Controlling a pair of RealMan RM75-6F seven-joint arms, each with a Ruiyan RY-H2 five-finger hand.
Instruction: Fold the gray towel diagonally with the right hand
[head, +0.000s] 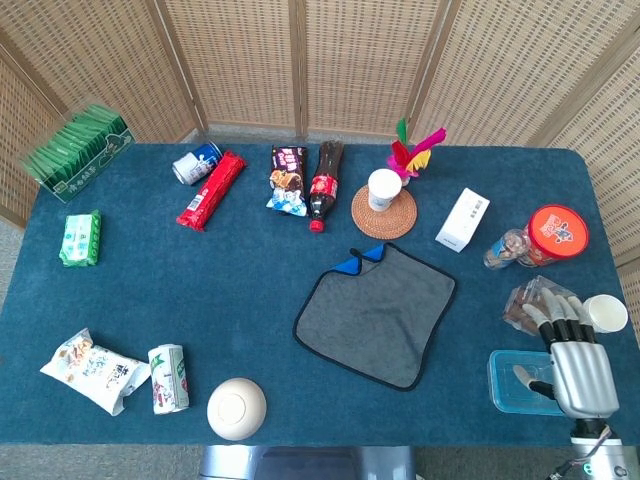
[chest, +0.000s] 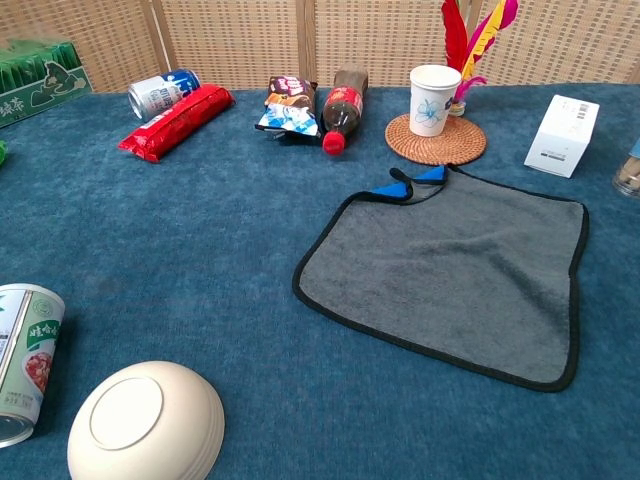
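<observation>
The gray towel (head: 378, 314) (chest: 455, 279) lies flat on the blue table, edged in black, with its far-left corner turned over to show blue. My right hand (head: 572, 362) hovers at the table's near right corner, well right of the towel, fingers extended and apart, holding nothing. It shows only in the head view. My left hand is in neither view.
A clear blue-rimmed box (head: 518, 382) lies under the right hand, with a snack bag (head: 527, 303), a white cup (head: 606, 313) and a red-lidded jar (head: 555, 233) beyond it. Behind the towel are a paper cup on a coaster (head: 384, 190), a cola bottle (head: 323, 184) and a white box (head: 462, 219). A white bowl (head: 236, 408) sits near left.
</observation>
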